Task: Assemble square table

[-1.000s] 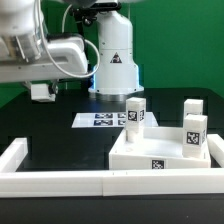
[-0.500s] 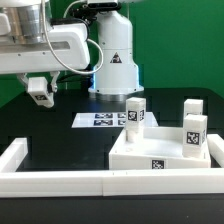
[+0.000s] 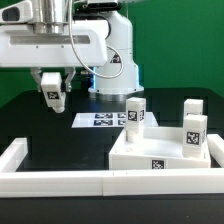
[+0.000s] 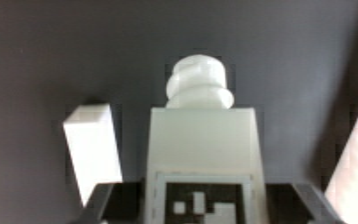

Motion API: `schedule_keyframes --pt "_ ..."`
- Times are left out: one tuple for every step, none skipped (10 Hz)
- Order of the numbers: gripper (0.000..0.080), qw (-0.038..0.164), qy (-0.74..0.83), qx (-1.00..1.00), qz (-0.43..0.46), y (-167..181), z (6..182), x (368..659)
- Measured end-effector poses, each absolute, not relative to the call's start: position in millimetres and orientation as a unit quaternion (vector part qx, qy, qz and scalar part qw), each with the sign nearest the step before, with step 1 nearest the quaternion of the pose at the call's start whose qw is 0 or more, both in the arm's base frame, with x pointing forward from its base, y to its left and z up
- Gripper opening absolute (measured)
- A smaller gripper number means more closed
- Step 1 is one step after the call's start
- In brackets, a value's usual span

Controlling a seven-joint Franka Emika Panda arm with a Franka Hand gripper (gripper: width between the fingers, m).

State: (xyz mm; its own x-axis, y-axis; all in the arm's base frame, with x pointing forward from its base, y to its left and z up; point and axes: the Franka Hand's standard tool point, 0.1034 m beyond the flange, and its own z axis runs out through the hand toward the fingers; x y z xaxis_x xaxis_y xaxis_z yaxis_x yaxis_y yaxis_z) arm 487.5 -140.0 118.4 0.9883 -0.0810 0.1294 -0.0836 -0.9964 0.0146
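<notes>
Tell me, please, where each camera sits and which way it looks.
Exterior view: off the arm, in front of the black table, facing the arm's base across the square slab and the marker board; the arm and the gripper show.
Wrist view: on the wrist, looking along the held leg to the black surface; both fingers show at the bottom.
Shared: the held leg and the gripper.

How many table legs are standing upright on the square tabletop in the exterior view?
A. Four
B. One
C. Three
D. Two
C. Three white tagged legs stand on the square tabletop: one leg toward the exterior view's left, one leg at the back toward the right, and one leg in front of it. A fourth leg is in the gripper, above the black surface and away from the tabletop.
</notes>
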Motion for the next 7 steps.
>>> schedule_keyframes --pt "0.0287 0.012 -0.043 0.996 0.083 -133.7 123.2 495.8" --pt "0.0287 0.023 -0.056 0.991 0.118 -131.8 126.2 498.9" --pt "0.0287 0.05 -0.044 0.986 0.153 -140.2 128.3 496.4" --pt "0.0287 0.077 -0.04 0.98 0.181 -149.8 130.8 492.2" --pt "0.0287 0.087 -0.042 0.977 0.192 -153.7 131.3 489.6" --pt "0.0287 0.112 -0.047 0.968 0.221 -163.2 136.8 488.0" --pt "0.0287 0.089 -0.08 0.97 0.211 -149.0 127.9 483.7"
